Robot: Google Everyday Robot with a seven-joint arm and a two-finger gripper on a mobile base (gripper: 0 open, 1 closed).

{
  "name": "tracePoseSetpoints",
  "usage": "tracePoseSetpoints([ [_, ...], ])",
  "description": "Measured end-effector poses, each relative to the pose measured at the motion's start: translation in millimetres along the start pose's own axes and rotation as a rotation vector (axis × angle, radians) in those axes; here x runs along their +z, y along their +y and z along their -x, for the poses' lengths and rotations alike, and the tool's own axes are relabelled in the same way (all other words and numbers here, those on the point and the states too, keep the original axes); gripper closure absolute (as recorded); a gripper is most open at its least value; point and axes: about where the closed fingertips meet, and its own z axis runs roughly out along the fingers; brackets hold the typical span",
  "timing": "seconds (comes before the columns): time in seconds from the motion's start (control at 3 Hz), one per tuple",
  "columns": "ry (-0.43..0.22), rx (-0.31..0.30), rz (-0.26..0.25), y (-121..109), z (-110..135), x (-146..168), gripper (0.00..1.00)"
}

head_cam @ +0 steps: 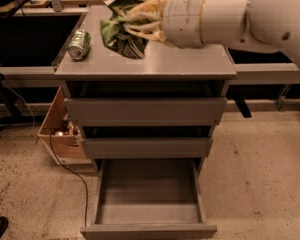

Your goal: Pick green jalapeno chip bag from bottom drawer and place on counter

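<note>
Above counter [190, 64], gripper [124, 23] clasps crumpled green jalapeno chip bag [116, 31].

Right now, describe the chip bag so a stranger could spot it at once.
Find the grey three-drawer cabinet and its flat matte grey top. Over that top, the robot's pale pincer is shut on a crinkled glossy green chip bag. Unlike the green-and-silver drink can lying to its left, it is crumpled and held.

Glossy crinkled bag [116, 33] in claw [139, 22] over smooth matte counter [185, 63]; metallic can [79, 44].
</note>
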Motion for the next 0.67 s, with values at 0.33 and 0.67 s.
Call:
tracePoseSetpoints([
  [0.33,-0.016,-0.019,-0.008,-26.9,-15.9,37.2,1.00],
  [0.67,-0.022,-0.032,-0.002,-42.5,-40.6,73.7,1.00],
])
